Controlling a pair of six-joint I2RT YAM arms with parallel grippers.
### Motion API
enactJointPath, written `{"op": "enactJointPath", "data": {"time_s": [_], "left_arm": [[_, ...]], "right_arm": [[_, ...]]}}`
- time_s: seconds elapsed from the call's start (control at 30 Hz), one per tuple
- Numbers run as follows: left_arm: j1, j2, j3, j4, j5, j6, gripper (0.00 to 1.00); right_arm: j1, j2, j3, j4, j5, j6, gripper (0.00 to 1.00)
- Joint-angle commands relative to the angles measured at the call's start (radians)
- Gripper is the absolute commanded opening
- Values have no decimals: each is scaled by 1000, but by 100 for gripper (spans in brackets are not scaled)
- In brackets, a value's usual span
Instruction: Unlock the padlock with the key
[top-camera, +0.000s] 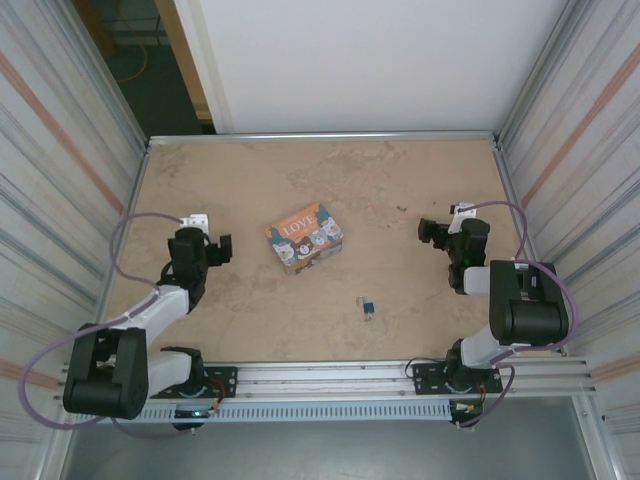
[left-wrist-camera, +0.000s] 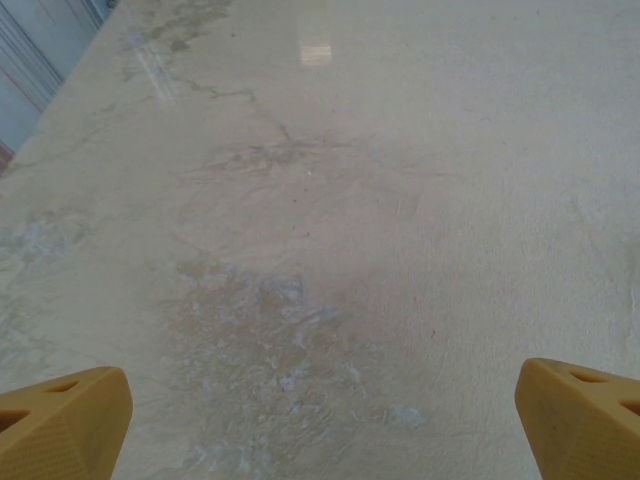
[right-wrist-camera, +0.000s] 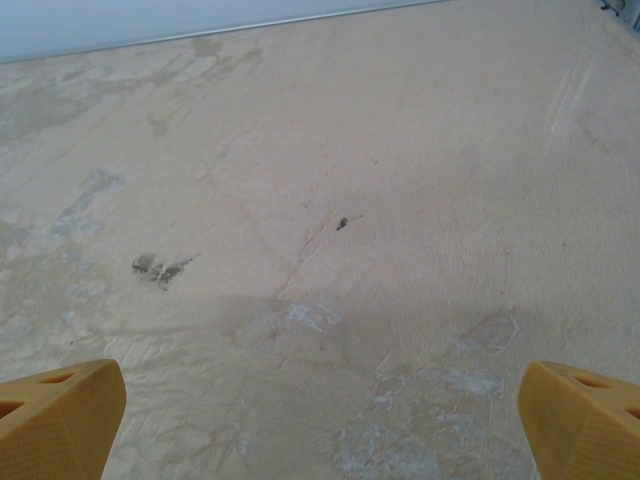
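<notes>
The left jaws are spread wide, their yellow fingertips (left-wrist-camera: 60, 425) over bare bench (left-wrist-camera: 330, 200). The right jaws are spread just as wide, fingertips (right-wrist-camera: 580, 420) holding nothing. The padlock (top-camera: 368, 307) lies on the bench towards the near edge, between the arms and well apart from both jaws. The orange tin (top-camera: 305, 237) sits farther back, to its left.

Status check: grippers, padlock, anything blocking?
Left gripper open, empty; right gripper open, empty. Padlock on table between arms, untouched. Orange tin farther back, apart from it; nothing in the way.
</notes>
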Motion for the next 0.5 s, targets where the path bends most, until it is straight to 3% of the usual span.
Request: {"op": "enactJointPath", "data": {"time_s": [0.0,0.2,0.47], "left_arm": [[16,37,-24,206,64,47,99],[64,112,-28,346,196,62,99],[86,291,-65,592,246,82,99]], "right_arm": [[-3,7,5,-4,-14,-7,99],[-3,7,6,-5,-13,-6,99],[-3,8,6,-5,-12,-7,99]]}}
